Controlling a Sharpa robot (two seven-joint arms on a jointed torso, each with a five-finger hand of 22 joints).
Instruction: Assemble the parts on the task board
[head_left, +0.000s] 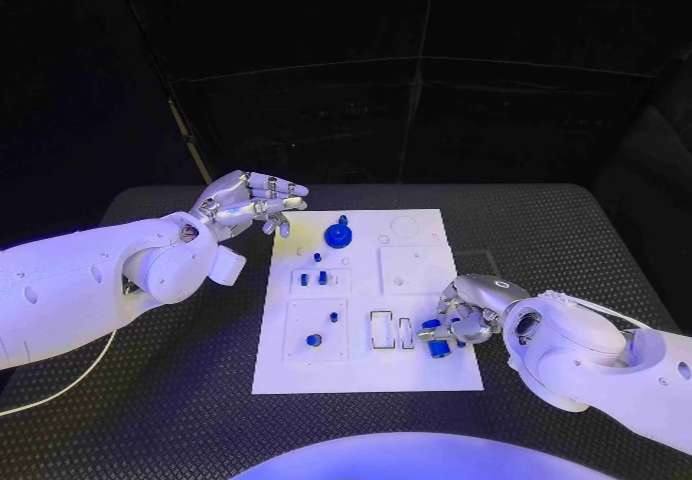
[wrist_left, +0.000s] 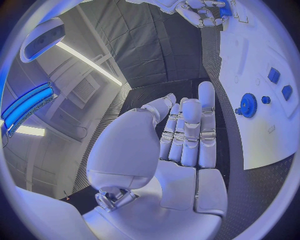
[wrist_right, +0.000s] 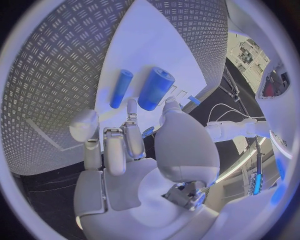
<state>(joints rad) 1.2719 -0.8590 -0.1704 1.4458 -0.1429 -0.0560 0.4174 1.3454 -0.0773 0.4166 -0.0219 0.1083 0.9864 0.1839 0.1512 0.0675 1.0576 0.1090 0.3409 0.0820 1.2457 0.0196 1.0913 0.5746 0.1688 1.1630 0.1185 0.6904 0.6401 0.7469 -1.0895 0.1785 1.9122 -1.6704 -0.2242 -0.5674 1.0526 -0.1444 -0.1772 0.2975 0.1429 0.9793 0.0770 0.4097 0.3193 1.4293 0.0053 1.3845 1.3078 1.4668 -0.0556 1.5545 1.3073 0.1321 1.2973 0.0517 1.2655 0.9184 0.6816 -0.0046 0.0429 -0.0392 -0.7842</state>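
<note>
The right hand (head_left: 459, 318) is working at the near right part of the white task board (head_left: 418, 370), its fingers empty and poised over the blue cylinders lying on the board, just beside the rectangular slots (head_left: 382, 330). In the right wrist view two blue cylinders (wrist_right: 154, 88) are lying side by side on the board just past the fingertips (wrist_right: 132, 107). The left hand (head_left: 253, 205) is hovering off the board's far left corner above the black desk (head_left: 159, 400), fingers extended together and holding nothing. A blue gear (head_left: 338, 236) is sitting on the board's far part, and other small blue pieces (head_left: 320, 278) are standing in the middle-left plates. The step in hand appears to be reaching for a blue cylinder near the slots; the next move probably calls for closing the fingers around it and lifting straight up without nudging the neighbouring cylinder.
</note>
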